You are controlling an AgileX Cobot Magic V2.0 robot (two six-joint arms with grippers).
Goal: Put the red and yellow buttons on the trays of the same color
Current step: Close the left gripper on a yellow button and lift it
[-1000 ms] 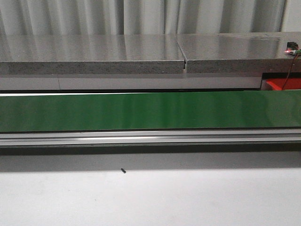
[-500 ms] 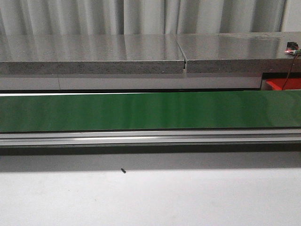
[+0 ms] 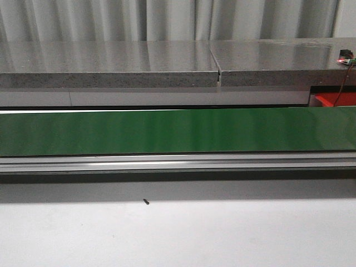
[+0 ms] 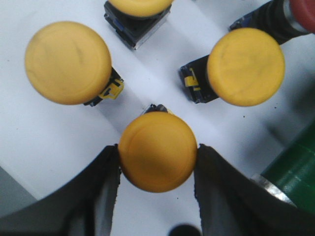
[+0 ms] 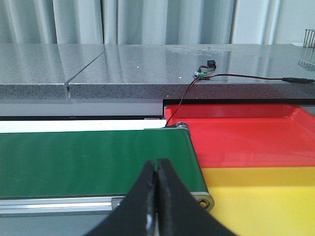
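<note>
1. the left gripper (image 4: 157, 157) clamps a yellow button (image 4: 157, 151), dark fingers (image 4: 101, 196) pressed against its smooth round dome.
2. beside that button, on the matte white table (image 4: 39, 147), sit other yellow buttons (image 4: 68, 62).
3. the right gripper (image 5: 156, 196) is closed on nothing, hovering over the green belt (image 5: 93, 160).
4. beside the belt's end lie a glossy red tray (image 5: 246, 135) and a yellow tray (image 5: 266, 196).

Front, right-wrist views: shared green belt (image 3: 178, 130)
</note>
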